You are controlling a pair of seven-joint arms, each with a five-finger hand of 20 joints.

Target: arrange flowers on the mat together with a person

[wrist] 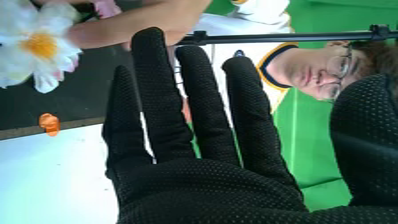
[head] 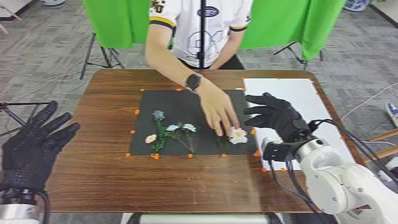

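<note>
Holds the right hand (head: 279, 119) open and empty above the border between the black mat (head: 182, 102) and the white board (head: 289, 97), with the fingers pointing in over the mat. In the right wrist view, has those fingers long and almost straight, with the thumb set well apart. Holds the left hand (head: 34, 147) open as well, off the left side of the bench (head: 102, 175), with straight, spread fingers. From the far side, has a person's hand (head: 216, 106) over the mat, with fingertips at the white flower (head: 238, 136) near the mat's near right corner; cannot tell how firmly gripped.

In the right wrist view, loses part of the white flower past the picture's edge, along with most of a pink piece (wrist: 107, 8), too cut off to identify. Cannot make out the white flower's stem.

Shows broad white petals around a yellow-orange centre. Farther left on the mat, has a blue-grey flower (head: 159, 114), a peach flower (head: 150, 138) and pale blue flowers (head: 189, 127), with thin green stems.
</note>
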